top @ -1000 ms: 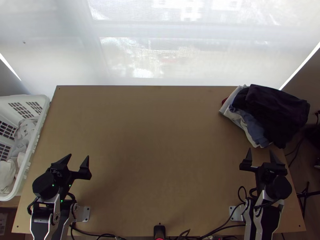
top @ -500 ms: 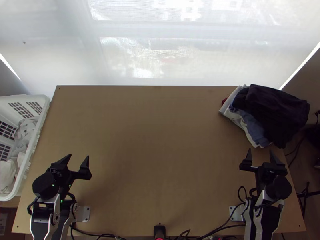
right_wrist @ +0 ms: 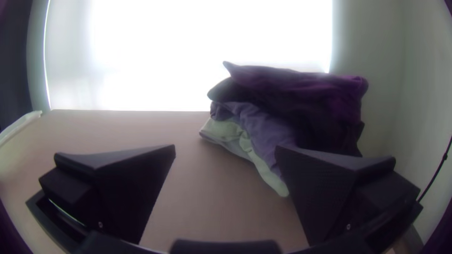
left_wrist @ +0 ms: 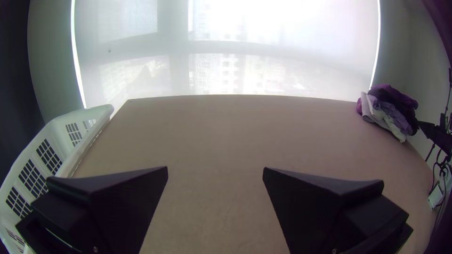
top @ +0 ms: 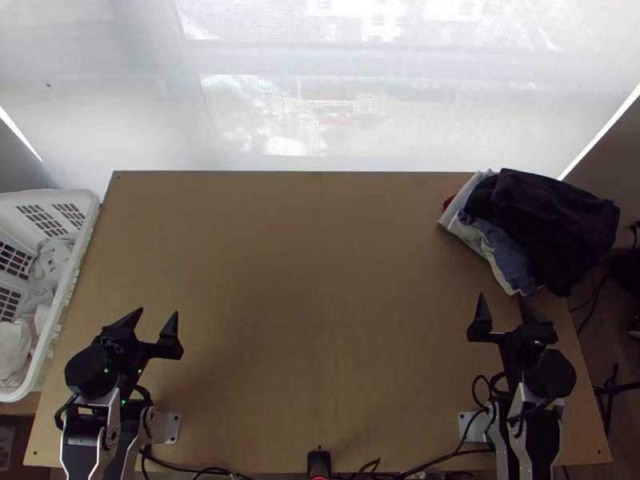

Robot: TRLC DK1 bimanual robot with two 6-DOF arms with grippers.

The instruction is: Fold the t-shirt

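Over the table's near left part is my left gripper (top: 152,322), open with nothing between its fingers; the left wrist view shows the left gripper (left_wrist: 215,171) with its fingers wide apart. My right gripper (top: 502,308) stands open near the right edge, just on the near side of a clothes pile (top: 552,224). From the right wrist view, the right gripper (right_wrist: 225,150) holds nothing, and the clothes pile (right_wrist: 292,103) lies beyond it. The pile is stacked dark, blue and white cloth. Whether a t-shirt is among it I cannot tell.
A white laundry basket (top: 68,296) with light crumpled cloth (top: 48,272) inside stands against the left table edge. The bare wooden table (top: 312,280) stretches between the arms. Cables (top: 448,454) run along its near edge.
My right gripper has shifted slightly to the left over the last half second, its fingers still apart. The left arm, the pile and the basket have stayed put.
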